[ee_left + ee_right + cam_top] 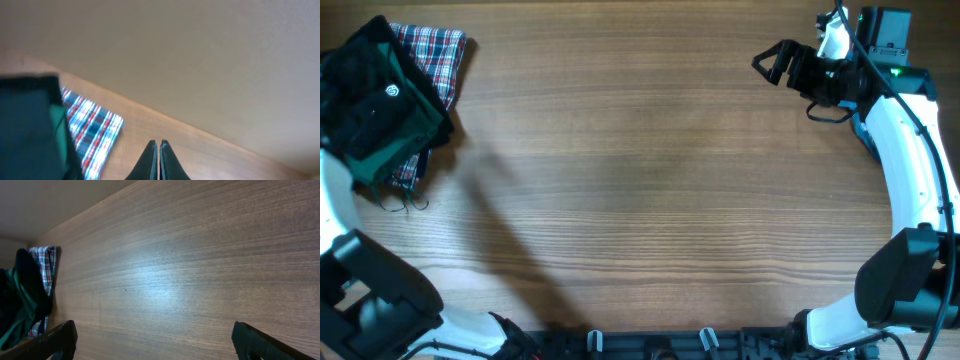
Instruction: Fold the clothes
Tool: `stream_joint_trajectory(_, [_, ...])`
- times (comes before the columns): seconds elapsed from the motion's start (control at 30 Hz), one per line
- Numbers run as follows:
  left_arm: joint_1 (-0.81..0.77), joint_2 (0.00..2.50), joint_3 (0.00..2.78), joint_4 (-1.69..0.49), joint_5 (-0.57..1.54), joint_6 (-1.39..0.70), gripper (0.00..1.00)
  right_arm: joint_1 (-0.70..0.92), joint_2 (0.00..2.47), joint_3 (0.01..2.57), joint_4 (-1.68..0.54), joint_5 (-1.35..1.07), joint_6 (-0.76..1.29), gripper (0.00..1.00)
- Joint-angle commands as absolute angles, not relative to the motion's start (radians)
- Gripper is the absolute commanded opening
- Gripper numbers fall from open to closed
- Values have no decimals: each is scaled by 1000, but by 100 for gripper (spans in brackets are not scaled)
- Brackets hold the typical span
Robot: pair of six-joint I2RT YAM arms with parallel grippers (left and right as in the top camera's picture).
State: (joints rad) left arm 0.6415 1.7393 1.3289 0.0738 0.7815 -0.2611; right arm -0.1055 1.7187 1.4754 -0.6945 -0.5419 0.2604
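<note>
We find the plaid cloth (92,132) folded flat at the far-left corner of the table (650,180), with the dark green garment (27,130) folded on it. The left gripper (159,160) is pressed together and empty, near them; the right gripper (772,60) is spread, well apart. We judge that garment is already folded

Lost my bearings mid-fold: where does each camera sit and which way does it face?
Overhead: above the table, looking straight down; left arm, right arm and open right tool show.
Left wrist: behind the left tool, facing the table edge and wall; shut fingertips show.
Right wrist: low over the table, facing left across it; two spread fingertips show.
Shared: all three see the plaid cloth and dark green garment.
</note>
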Motion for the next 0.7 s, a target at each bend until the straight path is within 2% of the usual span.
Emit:
stream_joint_trajectory(0.0, [604, 1788, 1343, 176, 630, -208, 5, -102, 1736, 1480, -707, -558, 261, 100])
stream_joint_trajectory(0.13, [603, 1832, 1343, 241, 620, -209, 6, -102, 1736, 1480, -709, -558, 261, 100])
stream_joint_trajectory(0.43, [616, 1921, 1343, 200, 484, -163, 4, -102, 1736, 1480, -707, -558, 260, 100])
stream_joint_trajectory(0.67, [616, 2010, 1343, 167, 247, -161, 4, -102, 1736, 1480, -708, -558, 263, 100])
